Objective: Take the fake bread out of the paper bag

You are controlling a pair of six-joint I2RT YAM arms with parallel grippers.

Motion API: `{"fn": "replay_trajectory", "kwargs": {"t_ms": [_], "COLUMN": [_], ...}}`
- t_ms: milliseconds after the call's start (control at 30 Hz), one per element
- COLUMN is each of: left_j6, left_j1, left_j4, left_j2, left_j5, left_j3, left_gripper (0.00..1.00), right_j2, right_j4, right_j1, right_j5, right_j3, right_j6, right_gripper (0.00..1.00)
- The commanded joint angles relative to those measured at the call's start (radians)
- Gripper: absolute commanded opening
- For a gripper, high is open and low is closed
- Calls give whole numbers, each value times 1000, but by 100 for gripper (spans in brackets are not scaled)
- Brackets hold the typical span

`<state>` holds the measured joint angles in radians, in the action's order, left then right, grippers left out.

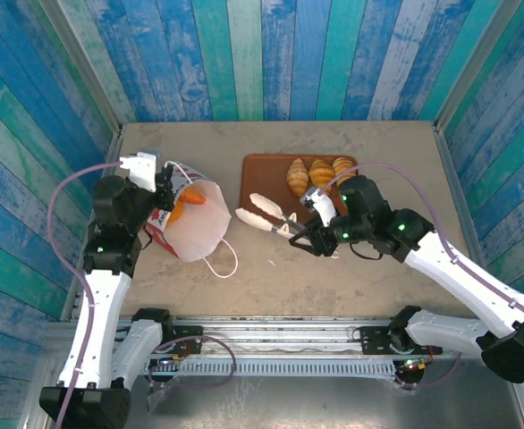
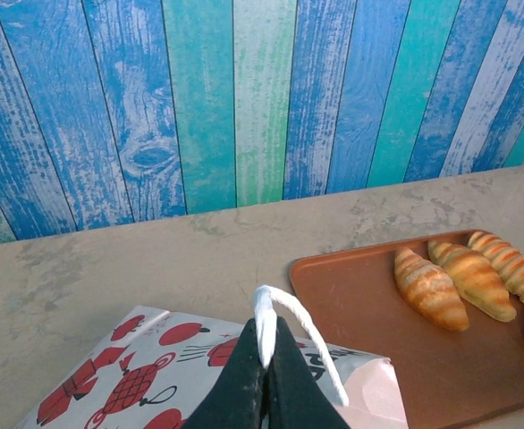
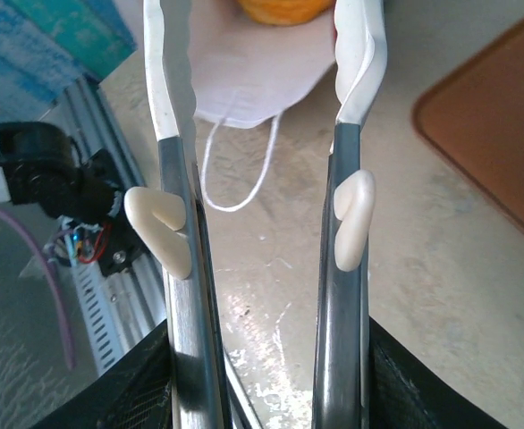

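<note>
The left pincer (image 2: 264, 362) is clamped on the paper bag's (image 1: 198, 231) cord handle (image 2: 291, 308). The right pincer (image 1: 308, 238) grips tongs (image 1: 266, 215), tips apart, aimed leftward at the bag's mouth, where an orange fake bread (image 1: 189, 198) lies inside.

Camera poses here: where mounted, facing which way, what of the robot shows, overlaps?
Top external: above, behind the bases, looking down on the table; both arms, left gripper, right gripper.
Left wrist: over the paper bag, facing the plank back wall; own shut fingers pinch the cord handle.
Right wrist: looks along its held tongs toward the bag mouth; gripper body at bottom.
Shared: bag and tray, all three.
</note>
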<state>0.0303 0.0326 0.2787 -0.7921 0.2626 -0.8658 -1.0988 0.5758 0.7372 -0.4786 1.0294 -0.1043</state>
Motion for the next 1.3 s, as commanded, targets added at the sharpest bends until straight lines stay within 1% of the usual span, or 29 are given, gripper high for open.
{"fn": "replay_trajectory", "kwargs": {"t_ms": [0, 133, 267, 333, 367, 433, 467, 500, 567, 700, 933, 1100, 1267], "left_j6": [-10, -8, -16, -47, -48, -59, -64, -70, -101, -127, -154, -156, -159], "left_j1": [-2, -2, -2, -2, -3, -2, -2, -2, -3, -2, -2, -2, -2], "left_j4": [-16, 6, 31, 43, 39, 27, 23, 24, 27, 10, 7, -8, -21], "left_j2": [-5, -12, -5, 11, 20, 36, 40, 44, 46, 51, 48, 51, 48], "left_j5": [-24, -46, -104, -146, -149, -153, -150, -150, -150, -141, -134, -132, -126], "left_j3": [5, 1, 1, 5, 13, 29, 35, 35, 35, 41, 42, 46, 50], "left_gripper": [0, 0, 0, 0, 0, 0, 0, 0, 0, 0, 0, 0, 0], "right_j2": [-10, -85, -218, -308, -355, -452, -499, -540, -633, -732, -855, -922, -950], "right_j4": [-46, -66, -126, -135, -134, -138, -137, -124, -90, -121, -141, -143, -200], "right_j1": [67, 168, 272, 316, 339, 376, 401, 415, 431, 435, 434, 420, 393], "right_j5": [-43, 12, 141, 248, 314, 377, 459, 510, 549, 538, 572, 531, 494], "right_j3": [37, 78, 127, 176, 208, 266, 300, 336, 417, 483, 594, 661, 669], "right_j6": [38, 39, 63, 64, 52, 48, 37, 25, 8, -17, -97, -152, -218], "right_gripper": [49, 49, 50, 49, 49, 48, 48, 47, 47, 47, 53, 54, 54]}}
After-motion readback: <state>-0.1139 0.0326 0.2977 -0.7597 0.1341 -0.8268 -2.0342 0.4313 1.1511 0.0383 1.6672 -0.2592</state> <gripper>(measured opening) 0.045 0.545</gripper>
